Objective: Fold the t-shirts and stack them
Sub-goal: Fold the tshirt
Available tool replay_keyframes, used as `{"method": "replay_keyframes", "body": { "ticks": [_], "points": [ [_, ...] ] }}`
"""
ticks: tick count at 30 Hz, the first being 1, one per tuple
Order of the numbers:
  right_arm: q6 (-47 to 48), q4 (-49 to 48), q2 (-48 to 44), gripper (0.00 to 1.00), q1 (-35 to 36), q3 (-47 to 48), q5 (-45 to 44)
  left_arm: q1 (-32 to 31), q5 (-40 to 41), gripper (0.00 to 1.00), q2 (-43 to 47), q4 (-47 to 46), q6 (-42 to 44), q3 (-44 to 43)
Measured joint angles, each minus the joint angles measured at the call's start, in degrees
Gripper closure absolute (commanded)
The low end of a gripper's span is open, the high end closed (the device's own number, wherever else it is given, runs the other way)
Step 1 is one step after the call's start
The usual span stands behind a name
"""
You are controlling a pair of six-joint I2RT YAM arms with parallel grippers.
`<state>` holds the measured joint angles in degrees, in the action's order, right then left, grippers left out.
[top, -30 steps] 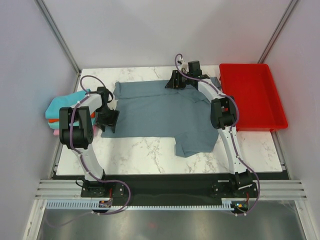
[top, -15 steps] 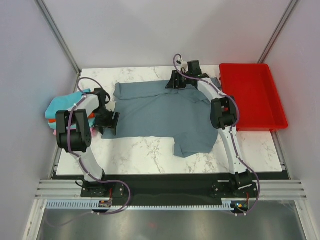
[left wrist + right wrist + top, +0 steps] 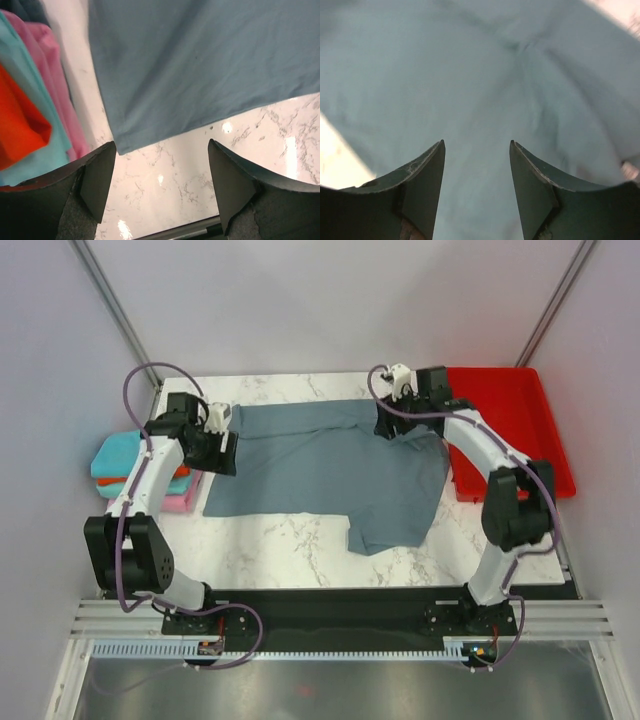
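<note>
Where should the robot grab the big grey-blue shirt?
Probably the left edge of the grey-blue shirt, near its front corner, coming in from the left. That hem lies flat and free on the marble table, and the open left gripper hovers there.

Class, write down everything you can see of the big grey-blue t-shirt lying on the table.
The grey-blue t-shirt is plain, soft, slate-coloured cloth. It lies unfolded and nearly flat on the marble table, with faint creases. One flap juts toward the near edge. The open left hand hovers at its left edge and the open right hand over its far right part; neither grips it. Its right side comes close to the red tray; whether they touch cannot be told.
</note>
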<state>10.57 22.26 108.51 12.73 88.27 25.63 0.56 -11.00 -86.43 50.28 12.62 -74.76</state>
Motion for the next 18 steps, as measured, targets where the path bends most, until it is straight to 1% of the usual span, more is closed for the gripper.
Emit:
{"method": "replay_keyframes", "body": {
  "ticks": [4,6,8,12,18],
  "points": [
    [7.1,2.0,-15.0,0.38,3.2,-16.3,-1.1,0.0,-0.7,0.23,0.0,-0.7,-0.2,6.4],
    [9.9,4.2,-20.3,0.37,4.8,-23.3,-2.1,0.0,-1.4,0.25,0.0,-0.7,-0.2,7.6],
    [11.4,6.0,-23.4,0.37,5.0,-27.6,-3.5,0.0,-2.1,0.25,0.0,-0.9,-0.4,7.9],
    [13.3,9.1,-27.8,0.37,4.6,-33.5,-6.8,-0.9,-3.3,0.26,-0.8,-1.3,-0.8,8.3],
    [17.5,12.4,-32.5,0.4,4.6,-38.2,-10.7,-1.7,-4.6,0.28,-3.8,-1.0,-0.8,8.8]
  ]
}}
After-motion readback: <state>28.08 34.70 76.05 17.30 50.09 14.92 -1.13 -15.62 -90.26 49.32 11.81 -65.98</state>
